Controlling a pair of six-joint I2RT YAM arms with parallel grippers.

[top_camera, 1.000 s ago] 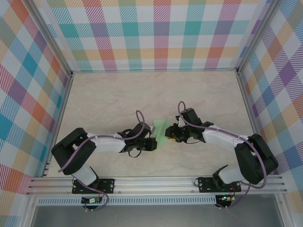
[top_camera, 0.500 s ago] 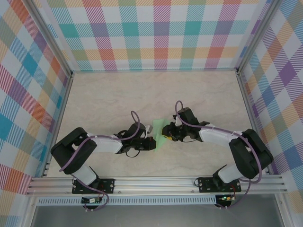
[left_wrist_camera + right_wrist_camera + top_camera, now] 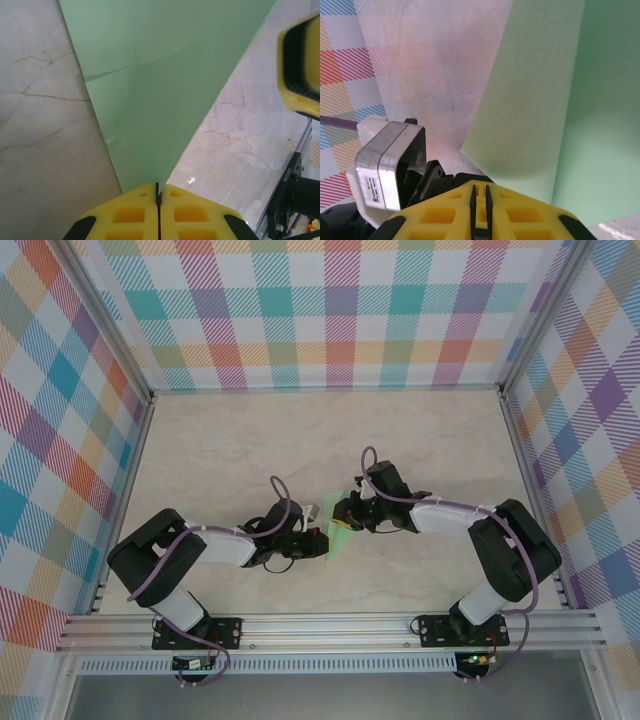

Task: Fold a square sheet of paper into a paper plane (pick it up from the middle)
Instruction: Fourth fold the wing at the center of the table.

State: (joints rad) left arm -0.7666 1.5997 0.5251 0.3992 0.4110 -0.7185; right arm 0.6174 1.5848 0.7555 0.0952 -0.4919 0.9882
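- My left gripper (image 3: 158, 189) has its yellow pads pressed together on the narrow end of the green paper (image 3: 160, 75). The paper widens away from the pads and is cut off at the top of the left wrist view.
- A faint crease crosses the paper there. How many layers lie under it I cannot make out.
- From above, the green paper (image 3: 338, 530) is a small sliver near the middle of the table (image 3: 220, 450), between my two wrists. Most of it is hidden by them.
- My right gripper (image 3: 480, 197) has its pads drawn nearly together, with a thin slit left between them. The green paper (image 3: 545, 100) runs down behind the fingertips, and I cannot tell whether they pinch it.
- One right finger (image 3: 302, 65) shows just beside the paper's edge, cut off by the frame.
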